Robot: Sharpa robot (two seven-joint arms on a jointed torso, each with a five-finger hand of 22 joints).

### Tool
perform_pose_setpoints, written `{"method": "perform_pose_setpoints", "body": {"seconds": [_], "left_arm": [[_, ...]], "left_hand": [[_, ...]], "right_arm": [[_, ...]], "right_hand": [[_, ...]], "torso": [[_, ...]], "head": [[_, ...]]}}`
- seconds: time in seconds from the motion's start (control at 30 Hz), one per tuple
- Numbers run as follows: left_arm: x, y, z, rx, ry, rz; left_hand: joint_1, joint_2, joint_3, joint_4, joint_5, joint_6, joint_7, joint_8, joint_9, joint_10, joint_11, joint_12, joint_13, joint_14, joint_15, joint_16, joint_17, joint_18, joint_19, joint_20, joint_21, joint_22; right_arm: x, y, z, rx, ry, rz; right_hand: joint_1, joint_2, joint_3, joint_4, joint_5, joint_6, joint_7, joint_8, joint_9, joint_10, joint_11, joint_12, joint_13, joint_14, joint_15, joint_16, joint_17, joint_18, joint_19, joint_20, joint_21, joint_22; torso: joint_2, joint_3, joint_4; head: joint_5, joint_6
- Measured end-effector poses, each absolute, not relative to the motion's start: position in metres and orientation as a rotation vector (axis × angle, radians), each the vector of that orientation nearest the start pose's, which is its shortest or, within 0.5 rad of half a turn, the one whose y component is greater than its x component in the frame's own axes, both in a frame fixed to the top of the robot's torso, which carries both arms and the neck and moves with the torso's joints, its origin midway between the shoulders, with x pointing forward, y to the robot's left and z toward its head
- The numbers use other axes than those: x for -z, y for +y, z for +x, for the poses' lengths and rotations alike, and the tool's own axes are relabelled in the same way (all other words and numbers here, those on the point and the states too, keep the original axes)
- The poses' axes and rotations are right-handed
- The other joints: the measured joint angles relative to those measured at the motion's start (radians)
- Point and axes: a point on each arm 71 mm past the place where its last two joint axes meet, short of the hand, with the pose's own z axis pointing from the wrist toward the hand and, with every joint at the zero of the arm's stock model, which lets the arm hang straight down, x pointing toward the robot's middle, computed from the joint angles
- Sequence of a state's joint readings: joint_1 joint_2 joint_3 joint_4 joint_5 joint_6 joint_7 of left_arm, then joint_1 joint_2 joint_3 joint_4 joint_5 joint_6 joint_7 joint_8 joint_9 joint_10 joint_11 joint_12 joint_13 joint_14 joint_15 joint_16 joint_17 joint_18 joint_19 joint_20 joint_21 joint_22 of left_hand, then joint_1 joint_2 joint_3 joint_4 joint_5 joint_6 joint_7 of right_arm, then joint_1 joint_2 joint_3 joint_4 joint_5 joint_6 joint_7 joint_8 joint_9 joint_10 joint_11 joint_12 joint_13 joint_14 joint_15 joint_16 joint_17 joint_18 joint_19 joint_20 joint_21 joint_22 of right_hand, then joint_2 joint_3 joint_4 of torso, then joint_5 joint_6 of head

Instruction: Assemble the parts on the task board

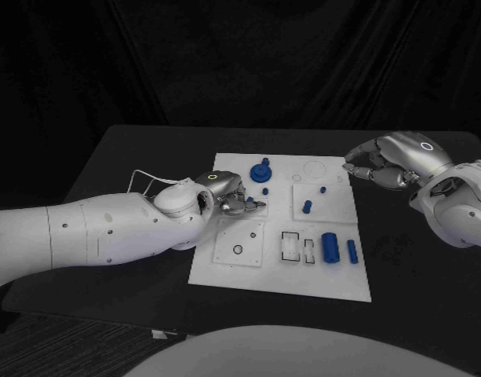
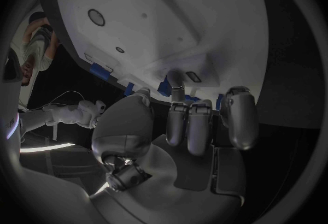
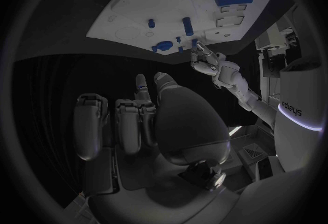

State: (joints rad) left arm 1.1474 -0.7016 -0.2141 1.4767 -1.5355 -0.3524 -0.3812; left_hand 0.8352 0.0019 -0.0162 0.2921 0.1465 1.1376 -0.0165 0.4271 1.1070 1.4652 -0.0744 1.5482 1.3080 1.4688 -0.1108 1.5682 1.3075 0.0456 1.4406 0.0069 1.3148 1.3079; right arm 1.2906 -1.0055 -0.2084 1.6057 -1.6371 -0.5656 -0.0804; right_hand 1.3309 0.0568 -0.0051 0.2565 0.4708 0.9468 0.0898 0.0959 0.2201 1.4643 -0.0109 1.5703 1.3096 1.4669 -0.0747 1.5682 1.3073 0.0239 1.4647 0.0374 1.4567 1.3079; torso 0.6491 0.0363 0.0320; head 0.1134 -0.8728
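The white task board [image 1: 224, 271] lies mid-table. On it are a round blue part [image 1: 262, 171], short blue pegs [image 1: 307, 207] and two blue cylinders [image 1: 329, 247] by the empty slots [image 1: 291, 245]. My left hand [image 1: 235, 196] hovers over the board's left edge near a small peg [image 1: 265, 190]. In the right wrist view the left hand [image 3: 208, 63] pinches a small blue part [image 3: 194, 43] at its fingertips. My right hand [image 1: 381, 165] hangs by the board's far right corner with its fingers [image 3: 130, 120] curled in; I see nothing in them.
The board [image 3: 136, 13] carries round outlines near its far edge [image 1: 314, 166] and a ring recess [image 1: 238, 250] at its near left. Black table [image 1: 421, 267] surrounds it, with open room to the right and near side.
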Motion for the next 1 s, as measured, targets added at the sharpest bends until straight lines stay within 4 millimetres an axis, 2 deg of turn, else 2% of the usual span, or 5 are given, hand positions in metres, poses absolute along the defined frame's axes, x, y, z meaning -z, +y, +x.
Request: {"method": "perform_pose_setpoints", "body": {"seconds": [0.47, 0.6, 0.7, 0.8, 1.0], "left_arm": [[0.261, 0.173, 0.448, 0.453, 1.814, 0.125], [0.242, 0.175, 0.453, 0.461, 1.764, 0.125], [0.220, 0.176, 0.461, 0.451, 1.711, 0.142], [0.198, 0.177, 0.470, 0.427, 1.665, 0.165], [0.156, 0.174, 0.490, 0.364, 1.657, 0.241]], "left_hand": [[-0.005, -0.075, -0.119, 0.004, -0.091, 0.006, -0.001, -0.009, 0.041, 0.000, 0.000, 0.004, 0.000, 0.000, 0.000, 0.000, 0.000, 0.000, 0.004, -0.004, 0.000, 0.000], [0.020, -0.100, -0.119, 0.004, -0.091, 0.053, 0.004, 0.284, 0.186, 0.000, 0.000, 0.019, 0.000, 0.000, 0.000, 0.000, 0.000, 0.000, 0.011, -0.010, 0.019, 0.000], [0.016, -0.110, -0.126, 0.006, -0.091, 0.054, 0.004, 0.346, 0.200, 0.000, 0.000, 0.019, 0.000, 0.000, 0.000, 0.000, 0.000, 0.000, 0.018, -0.010, 0.032, 0.000], [0.008, -0.117, -0.126, 0.006, -0.091, 0.020, 0.007, 0.322, 0.201, 0.000, 0.000, 0.019, 0.000, 0.000, 0.000, 0.000, 0.000, 0.000, 0.018, -0.010, 0.032, 0.000], [0.070, -0.017, -0.089, 0.002, -0.091, -0.179, 0.029, 0.056, 0.196, 0.000, 0.017, 0.019, 0.000, -0.004, 0.009, 0.000, 0.000, 0.000, 0.025, -0.002, 0.042, 0.000]], "right_arm": [[0.177, -0.255, 0.458, -0.510, 1.445, -0.291], [0.177, -0.256, 0.458, -0.507, 1.446, -0.289], [0.177, -0.257, 0.458, -0.505, 1.446, -0.288], [0.177, -0.257, 0.458, -0.504, 1.446, -0.287], [0.177, -0.260, 0.456, -0.505, 1.444, -0.285]], "right_hand": [[0.000, 0.000, 0.000, 0.000, 0.001, 0.000, 0.000, 0.000, 0.000, 0.000, 0.000, 0.000, 0.000, 0.000, 0.000, 0.000, 0.000, 0.000, 0.000, 0.000, 0.000, 0.000], [0.000, 0.000, 0.000, 0.000, 0.001, 0.000, 0.000, 0.000, 0.000, 0.000, 0.000, 0.000, 0.000, 0.000, 0.000, 0.000, 0.000, 0.000, 0.000, 0.000, 0.000, 0.000], [0.000, 0.000, 0.003, 0.003, 0.001, 0.003, 0.003, 0.000, -0.001, 0.000, 0.000, 0.000, 0.000, 0.000, 0.000, 0.000, 0.000, 0.000, 0.000, 0.000, 0.000, 0.000], [0.000, 0.000, 0.003, 0.003, 0.001, 0.003, 0.003, 0.000, -0.001, 0.000, 0.000, 0.000, 0.000, 0.000, 0.000, 0.000, 0.000, 0.000, 0.000, 0.000, 0.000, 0.000], [-0.001, -0.001, 0.004, 0.017, 0.003, 0.003, 0.003, 0.000, -0.003, 0.000, 0.000, 0.000, 0.001, -0.002, 0.002, 0.000, 0.000, 0.000, 0.000, 0.000, 0.001, 0.000]], "torso": [[0.000, -0.0003, 0.0001], [0.000, -0.0006, 0.0001], [0.000, -0.0005, 0.0002], [-0.001, -0.0005, 0.0001], [-0.001, -0.0003, 0.0000]], "head": [[-0.006, 0.000], [-0.008, 0.000], [-0.008, 0.000], [-0.010, 0.000], [-0.021, 0.000]]}}
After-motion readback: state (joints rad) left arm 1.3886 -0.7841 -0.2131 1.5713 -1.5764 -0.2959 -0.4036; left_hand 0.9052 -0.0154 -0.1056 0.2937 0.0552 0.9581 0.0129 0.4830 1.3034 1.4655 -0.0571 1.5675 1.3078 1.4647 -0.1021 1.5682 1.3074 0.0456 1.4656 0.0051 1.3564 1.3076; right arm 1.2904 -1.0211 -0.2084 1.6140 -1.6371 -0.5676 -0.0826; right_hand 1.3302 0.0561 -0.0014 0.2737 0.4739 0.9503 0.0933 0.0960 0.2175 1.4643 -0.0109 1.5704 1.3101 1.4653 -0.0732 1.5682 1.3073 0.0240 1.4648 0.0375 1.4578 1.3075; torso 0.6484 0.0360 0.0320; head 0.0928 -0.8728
